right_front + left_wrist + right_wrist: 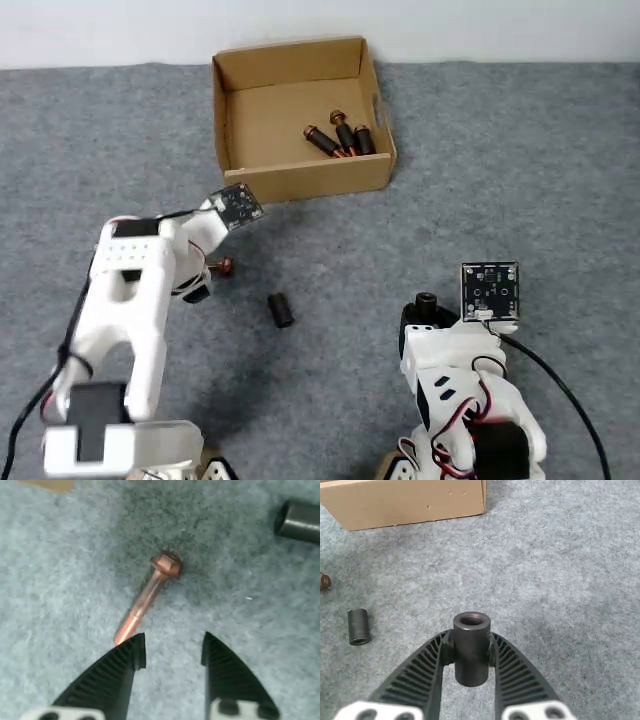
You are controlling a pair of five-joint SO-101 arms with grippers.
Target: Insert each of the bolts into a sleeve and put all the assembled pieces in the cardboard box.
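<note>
A copper bolt [150,595] lies on the grey carpet, its hex head [225,265] showing beside the left arm in the high view. My left gripper [172,652] is open just above the bolt's threaded end, not touching it. A black sleeve [280,309] lies loose on the carpet between the arms, also seen as the sleeve [298,521] and the sleeve [358,626] in the wrist views. My right gripper [468,652] is shut on a second black sleeve [470,647], held upright with its bore facing up. The cardboard box [300,180] holds three assembled pieces [340,138].
The box [405,502] stands at the far middle of the carpet, its near wall facing both arms. Open carpet lies to the right of the box and between the arms around the loose sleeve.
</note>
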